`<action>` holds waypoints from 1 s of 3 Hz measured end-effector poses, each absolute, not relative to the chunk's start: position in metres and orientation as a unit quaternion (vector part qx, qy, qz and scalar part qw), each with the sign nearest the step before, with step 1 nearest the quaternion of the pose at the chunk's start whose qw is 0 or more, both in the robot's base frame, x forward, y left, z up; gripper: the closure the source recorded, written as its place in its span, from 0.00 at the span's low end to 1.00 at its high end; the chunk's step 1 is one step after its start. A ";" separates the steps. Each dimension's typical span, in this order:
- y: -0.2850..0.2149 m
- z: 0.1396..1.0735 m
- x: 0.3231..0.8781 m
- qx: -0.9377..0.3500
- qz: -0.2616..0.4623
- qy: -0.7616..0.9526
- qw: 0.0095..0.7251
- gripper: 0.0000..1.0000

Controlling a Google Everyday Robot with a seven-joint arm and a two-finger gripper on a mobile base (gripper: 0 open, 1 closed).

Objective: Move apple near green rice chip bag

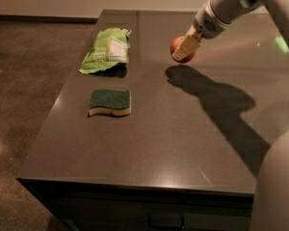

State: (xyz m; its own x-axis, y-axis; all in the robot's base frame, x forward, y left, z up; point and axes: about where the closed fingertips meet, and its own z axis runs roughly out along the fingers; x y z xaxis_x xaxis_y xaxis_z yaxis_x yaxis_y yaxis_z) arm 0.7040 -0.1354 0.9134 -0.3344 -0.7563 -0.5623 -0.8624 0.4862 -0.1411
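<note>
Lighting: dim, warm, mostly overhead.
Shadows: the gripper (pixel 182 52), raised over the far right of the table (pixel 149 143) and clamped on the apple (pixel 175 45), threw a dark patch directly beneath. The arm's (pixel 226 6) broad shadow ran toward the near right.
Glare: green glint on the tabletop, far right; soft sheen on the floor (pixel 19 105).
</note>
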 end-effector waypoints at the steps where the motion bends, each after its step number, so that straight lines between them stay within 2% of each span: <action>1: -0.093 0.919 0.713 -0.527 0.099 0.791 0.293 1.00; 3: -0.025 0.903 0.720 -0.571 0.122 0.762 0.280 1.00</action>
